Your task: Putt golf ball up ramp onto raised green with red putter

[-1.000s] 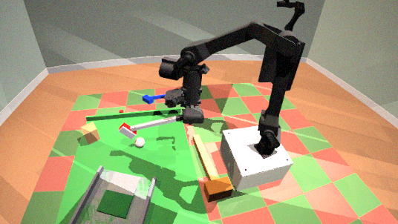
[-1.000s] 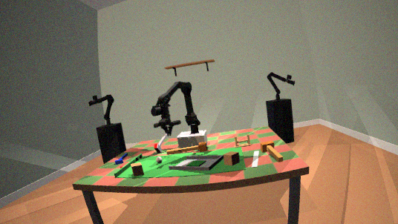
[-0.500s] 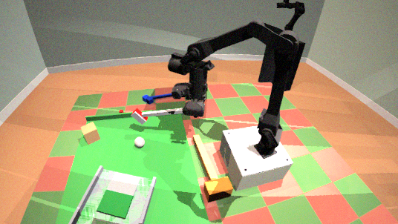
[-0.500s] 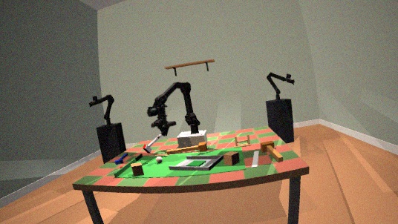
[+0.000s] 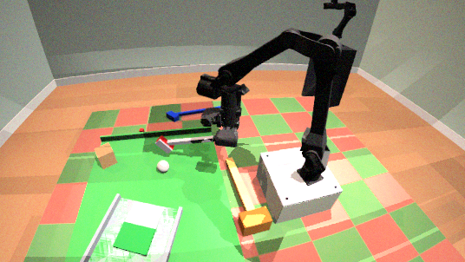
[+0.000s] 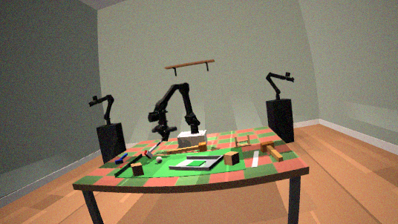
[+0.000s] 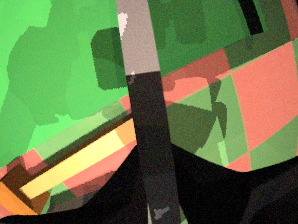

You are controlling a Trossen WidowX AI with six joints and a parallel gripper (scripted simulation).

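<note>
Ramp with raised green (image 5: pixel 134 238) sits toward the near left corner of the tabletop (image 5: pixel 382 234), rails either side.

Small tan block (image 5: pixel 106 155) near the left edge.

Golf ball (image 5: pixel 163 166) on the green mat, between the ramp mouth and the putter head, apart from both.

Red putter (image 5: pixel 184 140): head (image 5: pixel 164 144) low beside the dark rail (image 5: pixel 153 134), just behind the ball on the far side; shaft runs right to the gripper.

Gripper (image 5: pixel 225 137) pinching the dark handle end of the putter; wrist view shows the handle (image 7: pixel 148 137) running straight out between the jaws.

Risks:
- The long lever on a thin handle could twist in the pinch at impact, turning the face so the ball goes wide of the ramp rails.
- Too hard a stroke could send the ball over the green.
- The head may clip the dark rail on the backswing.
</note>
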